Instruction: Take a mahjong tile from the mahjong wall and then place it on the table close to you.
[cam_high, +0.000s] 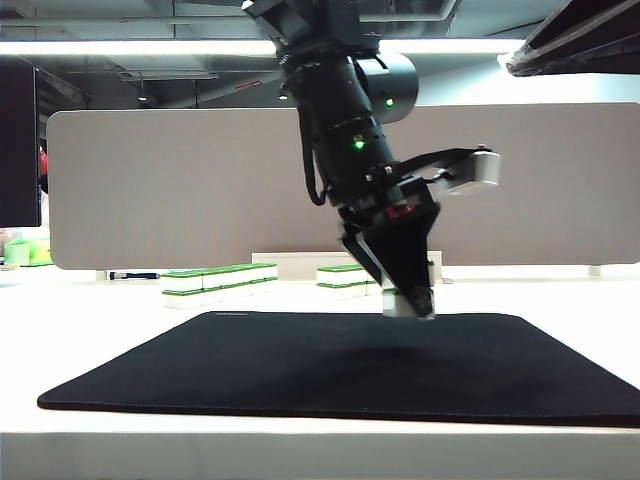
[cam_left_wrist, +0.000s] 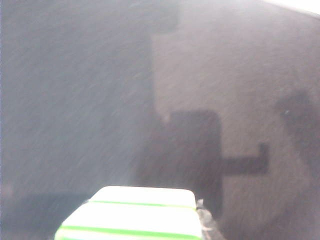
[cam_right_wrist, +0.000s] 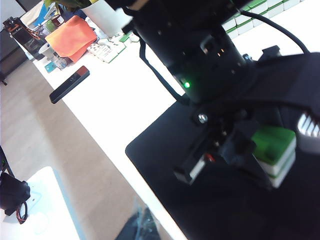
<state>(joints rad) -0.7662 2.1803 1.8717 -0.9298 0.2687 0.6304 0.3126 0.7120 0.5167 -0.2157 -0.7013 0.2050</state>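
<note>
Two stacked mahjong tiles (cam_right_wrist: 274, 155) are sitting pinched in our left gripper (cam_high: 410, 300), just above the black mat (cam_high: 300, 370), so we are carrying them from the mahjong wall (cam_high: 220, 280) behind the mat. Our right gripper is raised high; it is shut and empty.

Left gripper (cam_high: 412, 300) low over black mat (cam_high: 250, 370), clamped on a two-high pair of tiles (cam_right_wrist: 274, 154), blocking the middle. Mat bare left and right of it; mahjong wall (cam_high: 220, 280) well behind, gap midway. Right gripper raised high, shut.
</note>
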